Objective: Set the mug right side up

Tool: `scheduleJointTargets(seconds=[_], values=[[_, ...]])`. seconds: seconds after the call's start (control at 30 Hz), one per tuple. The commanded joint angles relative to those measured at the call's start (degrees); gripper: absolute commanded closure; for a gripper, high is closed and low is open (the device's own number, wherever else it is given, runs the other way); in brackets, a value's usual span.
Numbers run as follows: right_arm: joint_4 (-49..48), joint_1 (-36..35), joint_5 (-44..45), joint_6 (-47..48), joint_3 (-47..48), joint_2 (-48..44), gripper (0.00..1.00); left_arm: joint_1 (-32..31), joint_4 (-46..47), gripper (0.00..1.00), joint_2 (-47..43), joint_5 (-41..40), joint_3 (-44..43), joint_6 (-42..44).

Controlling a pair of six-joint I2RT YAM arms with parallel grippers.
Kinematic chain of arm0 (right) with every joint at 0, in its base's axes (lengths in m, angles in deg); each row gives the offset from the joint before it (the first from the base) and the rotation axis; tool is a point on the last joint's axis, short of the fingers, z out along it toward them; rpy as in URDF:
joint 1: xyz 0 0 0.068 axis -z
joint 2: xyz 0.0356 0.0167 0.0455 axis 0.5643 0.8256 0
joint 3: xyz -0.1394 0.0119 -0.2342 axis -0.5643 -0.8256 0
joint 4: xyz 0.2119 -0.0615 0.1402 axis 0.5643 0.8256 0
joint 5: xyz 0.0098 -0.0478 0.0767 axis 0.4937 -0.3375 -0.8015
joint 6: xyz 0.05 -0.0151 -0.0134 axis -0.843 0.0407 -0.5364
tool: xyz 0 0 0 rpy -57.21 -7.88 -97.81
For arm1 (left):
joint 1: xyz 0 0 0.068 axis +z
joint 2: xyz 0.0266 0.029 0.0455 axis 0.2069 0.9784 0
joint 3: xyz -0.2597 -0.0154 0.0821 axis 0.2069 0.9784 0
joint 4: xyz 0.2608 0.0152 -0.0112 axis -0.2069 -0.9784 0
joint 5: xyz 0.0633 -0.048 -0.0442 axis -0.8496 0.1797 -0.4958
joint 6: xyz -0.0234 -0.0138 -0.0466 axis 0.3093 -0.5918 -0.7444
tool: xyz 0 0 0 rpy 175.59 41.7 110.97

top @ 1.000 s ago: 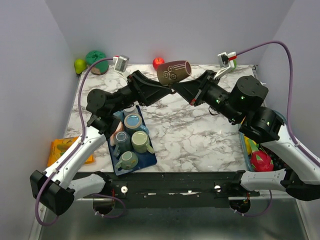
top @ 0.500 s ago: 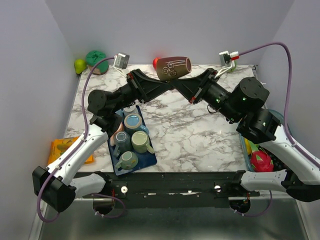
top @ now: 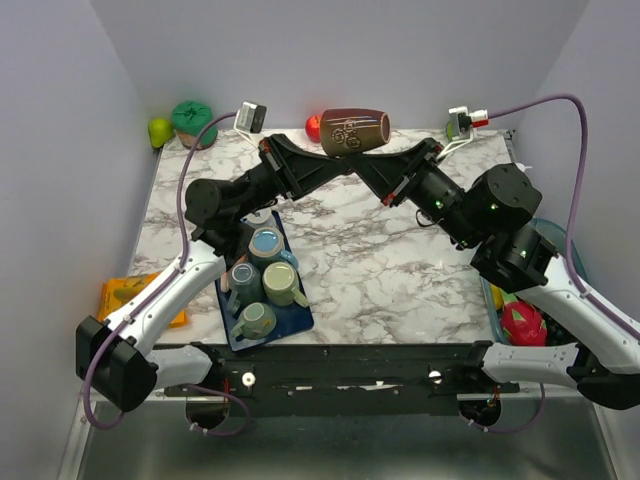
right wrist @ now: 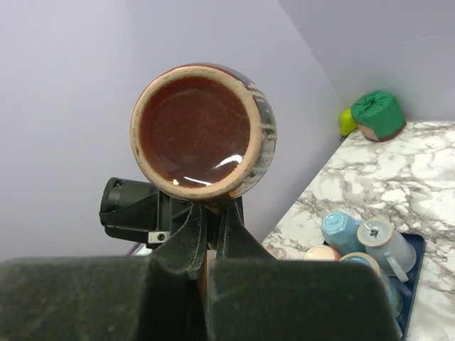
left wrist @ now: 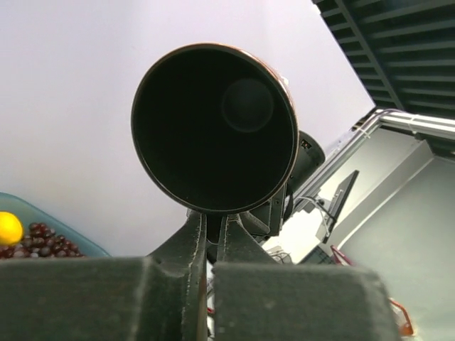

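Note:
The brown mug with a pale pattern hangs on its side high above the back of the marble table. My left gripper and right gripper meet under it from either side, both shut on its underside, probably the handle. In the left wrist view the mug's dark open mouth faces the camera above my closed left gripper. In the right wrist view its glossy brown base faces the camera above my closed right gripper.
A blue tray holding several pastel mugs sits front left. A red fruit, a green object and a yellow-green fruit line the back. An orange packet lies left. A fruit bowl sits right.
Both arms have risen and carried the mug up and slightly right. The mug has turned from tilted to nearly level.

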Motion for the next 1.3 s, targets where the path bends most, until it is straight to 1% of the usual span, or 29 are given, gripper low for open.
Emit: scheduleJointTargets(seconds=[0.0,0.03,0.1,0.13,0.17,0.23,0.27,0.3,0.33,0.4,0.43,0.47,0.53,0.57,0.6,0.63,0.7,0.73,0.77,0.83,0.87,0.93,0.97,1.0,1.1,1.23,1.27], values=[[5.16,-1.12,-2.16,-1.45,-3.44,1.41,0.99,-0.82,9.93,1.0,2.64,-4.86,-1.44,-3.35],[5.68,-1.2,-1.19,-1.54,-3.7,1.41,0.98,-0.82,9.85,1.0,2.81,-5.03,-1.35,-3.18],[7.79,-1.12,2.23,-2.16,-4.05,1.14,0.85,-0.73,7.49,1.0,2.73,-4.94,-1.26,-0.99],[8.14,-1.2,3.29,-2.25,-4.84,0.88,0.74,-0.82,5.91,1.0,2.38,-5.12,-1.35,-0.02],[8.84,-1.2,5.13,-2.25,-5.19,0.44,0.67,-0.82,2.67,1.0,1.94,-5.56,-1.61,2.77],[9.46,-1.12,6.99,-3.03,-6.16,-0.35,0.48,-0.82,-1.47,1.0,1.59,-6.0,-2.05,5.43],[9.64,-1.12,8.47,-3.04,-7.12,-1.14,0.45,-0.82,-4.89,1.0,1.33,-6.61,-2.32,6.83],[9.64,-1.12,8.92,-3.04,-7.48,-1.4,0.42,-0.73,-5.88,1.0,1.15,-6.88,-2.41,8.59],[9.82,-1.12,9.36,-3.13,-7.65,-1.58,0.36,-0.73,-6.84,1.0,1.15,-7.05,-2.41,9.47],[10.43,-1.12,10.77,-3.21,-8.1,-2.11,0.33,-0.64,-11.49,1.0,1.32,-7.84,-3.28,12.71],[10.87,-1.03,11.38,-3.65,-8.18,-2.37,0.29,-0.64,-14.12,1.0,1.5,-8.63,-3.81,14.13],[12.7,-1.12,13.21,-3.92,-8.27,-2.55,0.27,-0.64,-19.37,1.0,1.76,-9.25,-4.86,15.36],[16.3,-1.12,16.21,-6.36,-7.75,-2.64,0.24,-0.29,-23.53,1.0,2.02,-11.09,-5.83,20.0],[20.67,-1.12,19.44,-7.42,-7.57,-2.55,0.23,-0.29,-28.08,1.0,2.55,-11.79,-7.05,21.42],[22.72,-1.12,20.95,-8.65,-7.74,-2.64,0.23,-0.12,-29.51,1.0,2.81,-12.15,-7.59,22.57],[24.48,-1.03,22.1,-10.58,-8.09,-2.99,0.22,-0.12,-30.66,1.0,3.16,-12.33,-8.2,25.88],[27.39,-0.94,24.57,-12.08,-9.41,-3.69,0.22,-0.12,-37.85,1.0,4.48,-14.34,-10.92,29.68],[27.83,-0.85,25.09,-13.05,-11.15,-4.21,0.22,-0.12,-40.75,1.0,5.1,-16.96,-11.98,32.31],[28.1,-0.94,25.62,-13.32,-12.04,-5.52,0.22,-0.12,-47.48,1.0,6.58,-19.25,-14.42,37.38],[28.27,-0.85,25.45,-13.24,-13.97,-6.41,0.22,-0.2,-54.63,1.0,8.43,-24.26,-17.42,43.03],[29.14,-0.94,25.36,-13.23,-14.16,-7.11,0.22,-0.2,-60.5,1.0,10.62,-29.68,-19.96,48.28],[30.64,-0.85,25.36,-13.58,-14.77,-7.47,0.22,-0.29,-65.02,1.0,13.09,-34.63,-22.08,52.27],[32.21,-0.85,25.36,-13.85,-14.95,-7.47,0.22,-0.29,-68.52,1.0,15.54,-39.96,-23.66,54.2],[32.92,-0.85,25.27,-13.94,-14.95,-7.56,0.22,-0.38,-69.68,1.0,16.95,-41.75,-24.37,57.35],[36.0,-0.85,25.27,-14.64,-14.95,-7.47,0.22,-0.38,-75.75,1.0,23.8,-47.2,-29.03,60.45],[38.29,-0.85,25.54,-15.25,-15.39,-7.82,0.22,-0.38,-80.84,1.0,32.42,-50.73,-34.91,63.44],[38.9,-0.85,25.45,-15.26,-15.48,-7.91,0.22,-0.47,-84.08,1.0,36.35,-51.43,-38.58,63.62]])
